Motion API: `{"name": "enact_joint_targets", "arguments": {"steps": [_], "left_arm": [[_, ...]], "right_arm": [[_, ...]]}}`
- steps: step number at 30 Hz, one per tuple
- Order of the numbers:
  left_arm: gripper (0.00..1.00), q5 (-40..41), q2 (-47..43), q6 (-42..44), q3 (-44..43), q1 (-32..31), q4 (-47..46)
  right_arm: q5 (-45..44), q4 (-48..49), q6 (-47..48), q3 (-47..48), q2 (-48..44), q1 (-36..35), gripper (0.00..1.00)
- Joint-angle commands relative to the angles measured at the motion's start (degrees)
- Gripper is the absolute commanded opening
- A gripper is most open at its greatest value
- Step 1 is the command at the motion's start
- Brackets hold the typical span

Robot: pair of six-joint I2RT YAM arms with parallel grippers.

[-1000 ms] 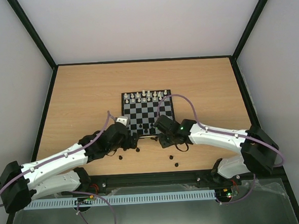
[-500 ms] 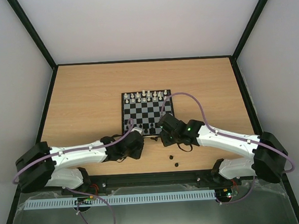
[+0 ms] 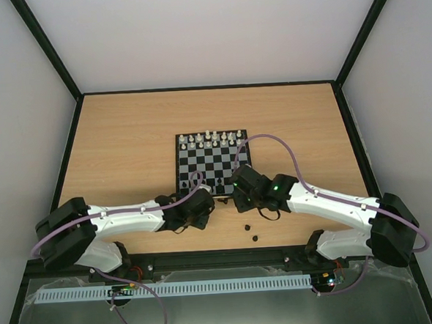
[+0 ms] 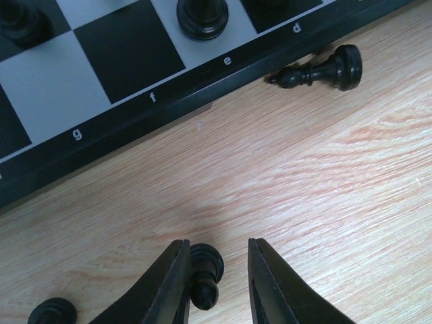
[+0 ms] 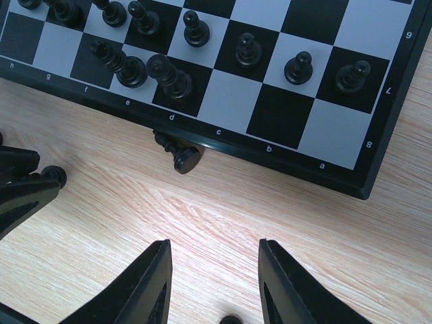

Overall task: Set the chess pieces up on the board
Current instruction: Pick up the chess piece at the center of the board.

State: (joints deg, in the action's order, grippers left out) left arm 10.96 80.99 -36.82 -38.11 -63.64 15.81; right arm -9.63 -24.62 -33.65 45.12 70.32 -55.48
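The board [image 3: 213, 167] lies mid-table, with black chess pieces [image 5: 246, 49] standing on its near rows. My left gripper [image 4: 218, 246] is low over the wood just in front of the board, jaws narrowed around a black pawn [image 4: 205, 273]. The pawn touches the left finger, and a gap still shows at the right finger. A black piece [image 4: 318, 70] lies on its side against the board's edge by "d", and another [image 4: 51, 312] sits at the lower left. My right gripper [image 5: 213, 246] hovers open and empty in front of the board, the fallen piece [image 5: 177, 152] ahead of it.
White pieces [image 3: 211, 139] line the board's far rows. Two loose black pieces [image 3: 247, 227] [image 3: 255, 239] rest on the wood near the right arm. The two grippers [image 3: 203, 209] [image 3: 238, 196] sit close together at the board's near edge. Black frame rails border the table.
My left arm has swung right along the board's near edge and dropped low, and its jaws have narrowed from wide open around a pawn. The right gripper shifted slightly.
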Motion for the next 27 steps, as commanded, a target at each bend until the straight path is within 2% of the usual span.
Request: {"name": "enact_joint_targets", "arguments": {"steps": [1,8,21,27], "left_arm": [[0.24,0.8,0.2,-0.6,-1.8,-0.4,1.2],[0.05,1.5,1.4,-1.2,-2.6,-0.4,2.5],[0.02,4.5,1.4,-0.5,-6.0,-0.3,5.7],[0.02,6.9,0.2,0.5,-7.8,1.8,5.1]], "right_arm": [[-0.6,-2.4,0.2,-1.1,-1.3,-0.2,0.36],[-0.4,-2.2,0.3,-1.2,-1.4,-0.2,0.36],[-0.2,-2.0,0.5,-1.4,-1.8,-0.2,0.36],[-0.3,-2.0,0.5,-1.4,-2.1,-0.2,0.36]]}}
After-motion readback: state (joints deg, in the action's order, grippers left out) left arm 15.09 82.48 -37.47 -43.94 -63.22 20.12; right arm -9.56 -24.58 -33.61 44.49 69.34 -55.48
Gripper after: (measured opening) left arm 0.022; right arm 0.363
